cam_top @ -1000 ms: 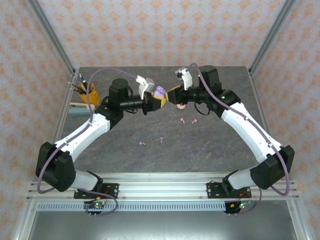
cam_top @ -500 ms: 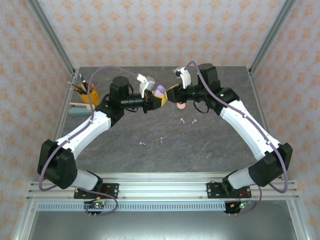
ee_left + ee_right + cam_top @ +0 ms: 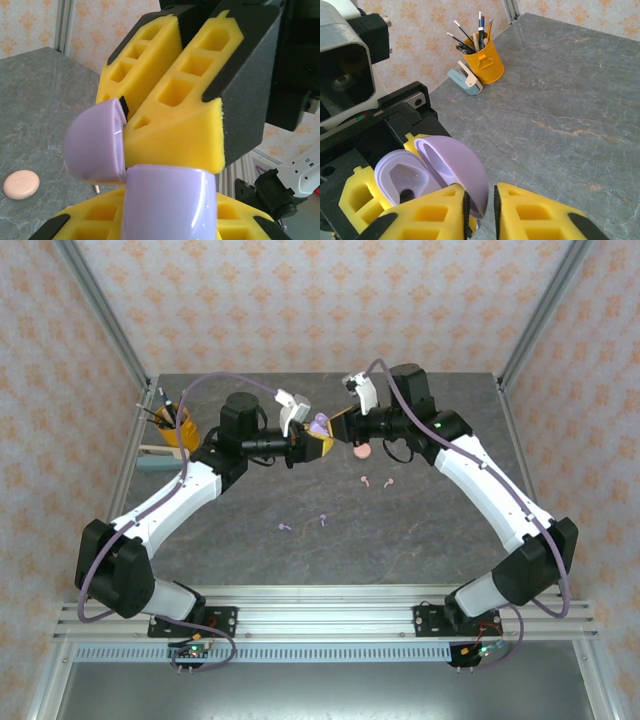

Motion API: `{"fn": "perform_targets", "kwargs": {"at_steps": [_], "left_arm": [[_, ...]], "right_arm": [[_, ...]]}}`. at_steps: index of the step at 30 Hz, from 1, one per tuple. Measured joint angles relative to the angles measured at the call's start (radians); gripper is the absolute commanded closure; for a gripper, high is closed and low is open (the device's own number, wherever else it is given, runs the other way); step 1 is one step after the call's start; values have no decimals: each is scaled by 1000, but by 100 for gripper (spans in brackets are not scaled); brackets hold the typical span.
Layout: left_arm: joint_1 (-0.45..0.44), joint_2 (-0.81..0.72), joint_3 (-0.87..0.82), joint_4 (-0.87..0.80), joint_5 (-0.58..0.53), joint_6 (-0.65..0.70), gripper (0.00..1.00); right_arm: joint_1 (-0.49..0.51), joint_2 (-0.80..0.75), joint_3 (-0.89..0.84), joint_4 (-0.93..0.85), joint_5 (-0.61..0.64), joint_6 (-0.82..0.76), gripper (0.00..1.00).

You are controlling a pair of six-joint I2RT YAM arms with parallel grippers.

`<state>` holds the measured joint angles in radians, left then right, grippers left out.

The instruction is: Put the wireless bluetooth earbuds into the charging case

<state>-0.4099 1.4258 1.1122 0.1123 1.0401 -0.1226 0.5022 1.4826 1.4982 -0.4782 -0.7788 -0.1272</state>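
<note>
Stock at this moment, with the reason for each placement.

1. Lilac charging case (image 3: 170, 200). It is off the tabletop (image 3: 430, 540), clamped across its body by my left fingers (image 3: 311, 443). I judge it is carried like this so the base cannot spin or slide while the top is worked, and so the wells face my other arm.

2. Lid (image 3: 452, 167) of that case. It is hinged back and standing open. The pale inner tray (image 3: 400, 177) is exposed, and I see no bud seated in it.

3. My right fingers (image 3: 480, 200). They are drawn to a narrow slit, tips at the lid's rim. I cannot tell whether they pinch the rim or only lean on it. Either way, their place suits propping the lid back.

4. Salmon-pink earbuds, two (image 3: 366, 481) (image 3: 387, 483). They lie loose on the tabletop, side by side, on my right arm's side.

5. Lilac earbuds, two (image 3: 284, 527) (image 3: 323, 519). They lie loose on the tabletop near each other, closer to my bases, well apart from the raised case. No bud is in either set of fingers.

6. Pink case (image 3: 361, 451). It looks closed and rests on the tabletop near the raised case.

7. Yellow pencil cup (image 3: 485, 62). It stands at the far left edge, out of the working area.

Outstanding, in my judgement: every insertion. The lilac pair belongs in the open case.
</note>
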Motion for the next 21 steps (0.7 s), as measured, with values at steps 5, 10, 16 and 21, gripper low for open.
{"fn": "perform_targets", "kwargs": {"at_steps": [5,10,16,21], "left_arm": [[0,0,2,-13,0,1,79],[4,0,4,-31,0,9,71],[4,0,26,-63,-7,33,50],[4,0,28,-102,-28,59,36]], "right_arm": [[1,5,5,-13,-3,-6,93],[0,8,6,-21,-4,-10,100],[1,9,6,-23,-7,-8,100],[1,9,7,-23,2,-8,100]]}}
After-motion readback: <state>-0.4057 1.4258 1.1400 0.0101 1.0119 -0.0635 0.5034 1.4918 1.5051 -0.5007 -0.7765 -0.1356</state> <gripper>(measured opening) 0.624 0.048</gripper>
